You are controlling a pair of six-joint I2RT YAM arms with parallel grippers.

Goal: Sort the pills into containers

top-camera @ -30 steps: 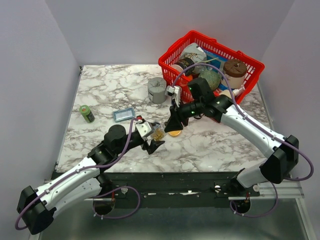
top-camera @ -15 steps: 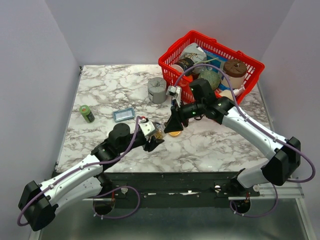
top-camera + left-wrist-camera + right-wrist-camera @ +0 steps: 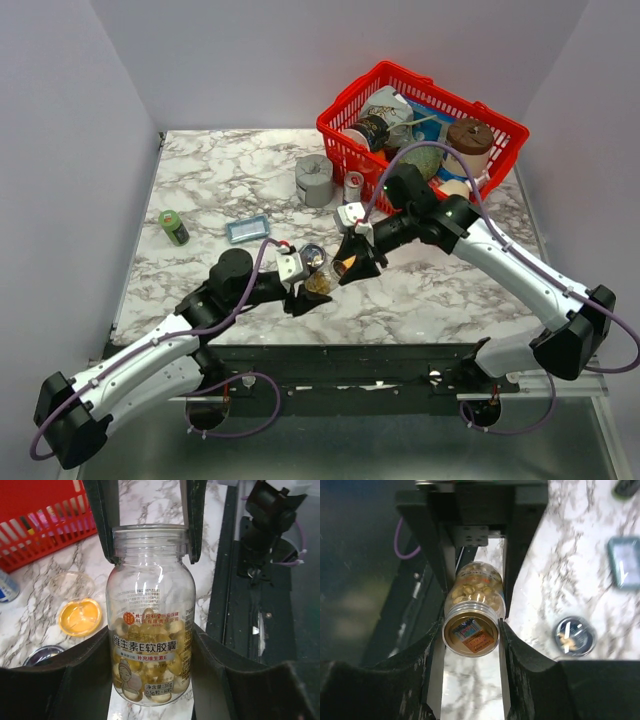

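Note:
A clear pill bottle (image 3: 151, 630) full of yellow softgel pills (image 3: 150, 660) is held off the table between both arms. My left gripper (image 3: 150, 672) is shut on its body. My right gripper (image 3: 472, 640) is shut on its cap end (image 3: 471, 634), which shows a gold disc. From above, the left gripper (image 3: 312, 285) and the right gripper (image 3: 352, 264) meet at the bottle (image 3: 320, 281). The orange container (image 3: 80, 616) sits on the marble. The silvery container (image 3: 575, 635), dark inside, holds a few pills; from above it lies at the left gripper's far side (image 3: 313, 256).
A red wire basket (image 3: 345, 150) of bottles and jars stands at the back right. A grey squat cylinder (image 3: 314, 180) and a small white bottle (image 3: 353, 185) stand before it. A green bottle (image 3: 174, 227) and a blue tin (image 3: 246, 230) lie to the left. The table's near edge (image 3: 380, 335) is close.
The left jaws have narrowed onto the bottle. The right gripper has shifted a little and turned, still holding the bottle's cap end.

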